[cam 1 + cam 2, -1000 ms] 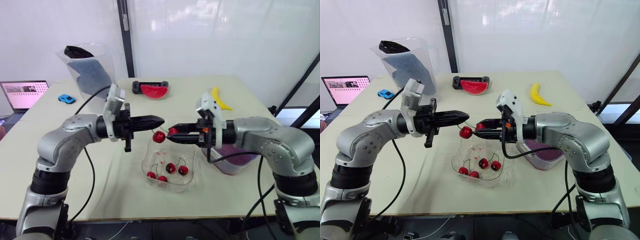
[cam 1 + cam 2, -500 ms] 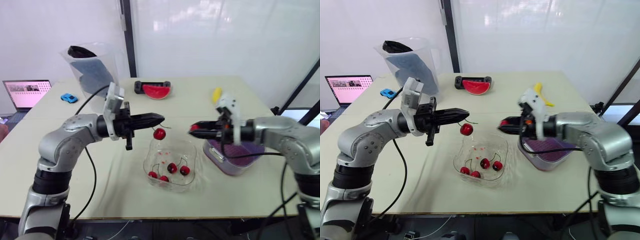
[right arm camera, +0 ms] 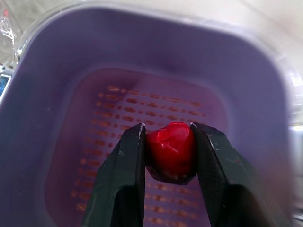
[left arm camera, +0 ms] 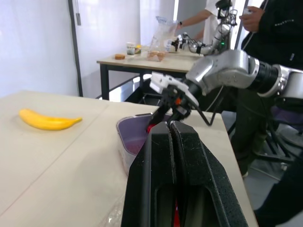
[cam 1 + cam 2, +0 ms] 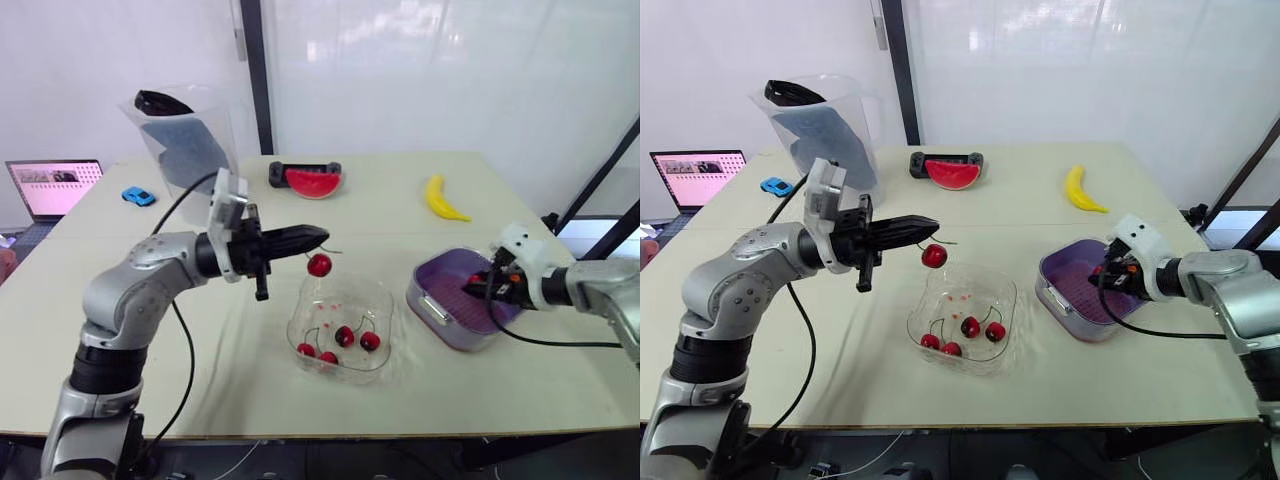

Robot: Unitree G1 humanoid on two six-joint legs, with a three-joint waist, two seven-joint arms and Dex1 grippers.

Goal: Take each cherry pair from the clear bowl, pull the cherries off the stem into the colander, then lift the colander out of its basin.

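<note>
The right gripper (image 3: 166, 130) was clamped on a single glossy red cherry (image 3: 170, 150), holding it right over the slotted floor of the purple plastic colander (image 3: 61, 118), which sat in its pale basin (image 5: 424, 312) directly under the fingers. Across the table, the left gripper (image 5: 322, 238) was pinched tight on a thin stem (image 5: 333, 251). A second red cherry (image 5: 319, 265) dangled just below its tips, above the clear plastic bowl (image 5: 385, 300). So it looked like mid-pair: one fruit about to be dropped, its partner not yet pulled. No cherries could be made out on the colander floor past the fingers, the bowl beneath the left gripper had a handful of stemmed cherries (image 5: 343, 335) left, and the lift-out looked a long way off
</note>
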